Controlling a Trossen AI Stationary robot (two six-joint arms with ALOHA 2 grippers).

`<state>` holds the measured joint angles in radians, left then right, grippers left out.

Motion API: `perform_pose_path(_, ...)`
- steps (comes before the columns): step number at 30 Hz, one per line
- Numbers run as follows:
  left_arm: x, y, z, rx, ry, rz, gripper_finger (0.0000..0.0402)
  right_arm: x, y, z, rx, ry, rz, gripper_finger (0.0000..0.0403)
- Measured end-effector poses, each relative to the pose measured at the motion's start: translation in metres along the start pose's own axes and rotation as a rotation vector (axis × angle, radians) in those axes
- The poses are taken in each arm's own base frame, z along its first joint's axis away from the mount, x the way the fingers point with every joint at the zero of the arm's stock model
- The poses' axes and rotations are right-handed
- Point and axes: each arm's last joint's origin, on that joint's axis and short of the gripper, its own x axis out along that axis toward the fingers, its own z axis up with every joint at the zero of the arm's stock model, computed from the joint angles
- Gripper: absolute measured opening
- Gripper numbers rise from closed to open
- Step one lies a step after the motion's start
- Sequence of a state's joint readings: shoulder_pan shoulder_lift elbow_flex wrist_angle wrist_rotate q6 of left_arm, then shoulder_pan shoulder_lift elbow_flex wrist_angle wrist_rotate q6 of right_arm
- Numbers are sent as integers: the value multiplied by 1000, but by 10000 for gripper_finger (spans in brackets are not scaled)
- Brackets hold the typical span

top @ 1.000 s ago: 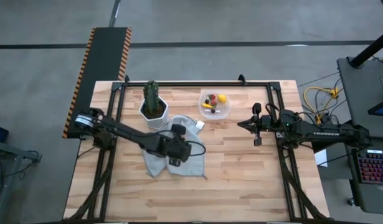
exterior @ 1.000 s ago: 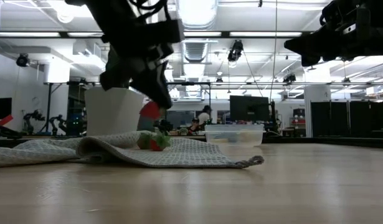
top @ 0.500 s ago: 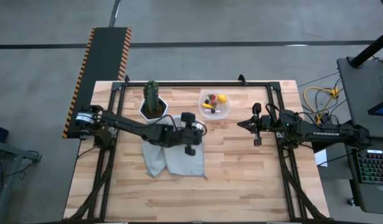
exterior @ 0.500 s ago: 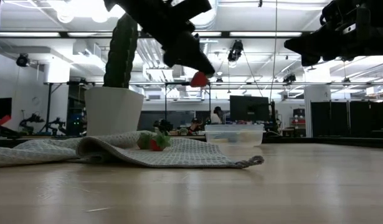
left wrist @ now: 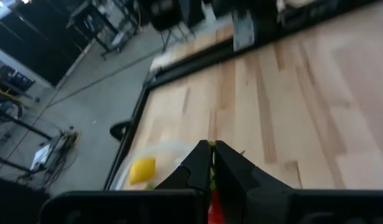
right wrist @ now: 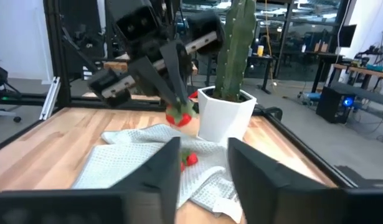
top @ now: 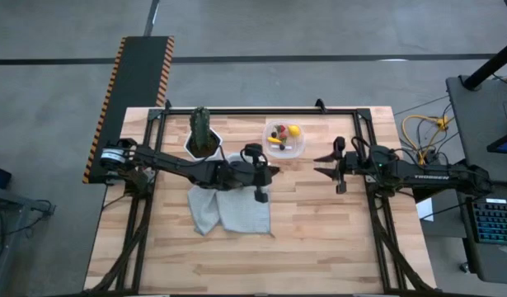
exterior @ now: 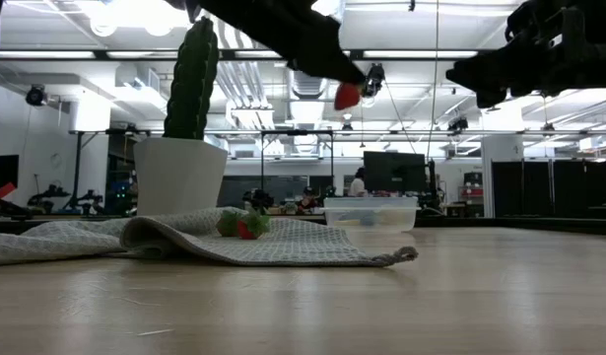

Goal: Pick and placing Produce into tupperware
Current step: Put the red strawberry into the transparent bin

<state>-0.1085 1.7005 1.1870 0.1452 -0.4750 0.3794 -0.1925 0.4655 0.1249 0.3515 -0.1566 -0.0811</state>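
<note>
My left gripper (top: 274, 169) is shut on a red berry (exterior: 347, 96) high above the table, just short of the tupperware. The tupperware (top: 300, 149), a small clear container, stands at the far middle with a yellow lemon (left wrist: 141, 170) and other small fruits inside. A second red berry with green leaves (exterior: 245, 226) lies on the grey cloth (top: 232, 210). My right gripper (top: 322, 163) hovers open to the right of the tupperware, with nothing between its fingers. My left gripper pinches the red berry (right wrist: 179, 117) between the free ends of its two fingers. The fingers (right wrist: 172, 84) slant slightly downward toward the table's right edge. The berry is lifted clear, well above the cloth and the table.
A green cactus in a white pot (top: 203, 137) stands at the far left beside the cloth. The cloth lies rumpled under my left arm. A black frame (top: 261, 110) runs along the table's far edge, and bare wood stretches toward the near edge.
My left gripper has risen from the cloth and gone toward the tupperware, tipping from pointing down to nearly level, with the red berry lifted clear. My right gripper has opened in place.
</note>
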Motion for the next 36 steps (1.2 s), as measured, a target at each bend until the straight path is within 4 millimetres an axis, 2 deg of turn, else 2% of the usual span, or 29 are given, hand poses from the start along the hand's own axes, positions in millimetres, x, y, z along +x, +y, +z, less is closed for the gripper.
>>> perform_pose_path(7,-1,6,14,-66,-161,0,0,7,-1,3,45,-44,-2,222)
perform_pose_path(12,-2,10,23,-93,-268,9,0,14,-3,6,72,-109,-4,266)
perform_pose_path(17,-4,14,28,-113,-383,-23,0,24,-4,2,87,-105,-3,268)
perform_pose_path(23,-2,19,27,-123,-401,-24,0,37,-5,3,94,-167,33,256)
perform_pose_path(28,-2,21,29,-128,-427,-27,0,59,-7,8,119,-120,62,257)
perform_pose_path(36,-1,20,25,-123,-414,-31,0,98,-10,12,123,-51,112,290)
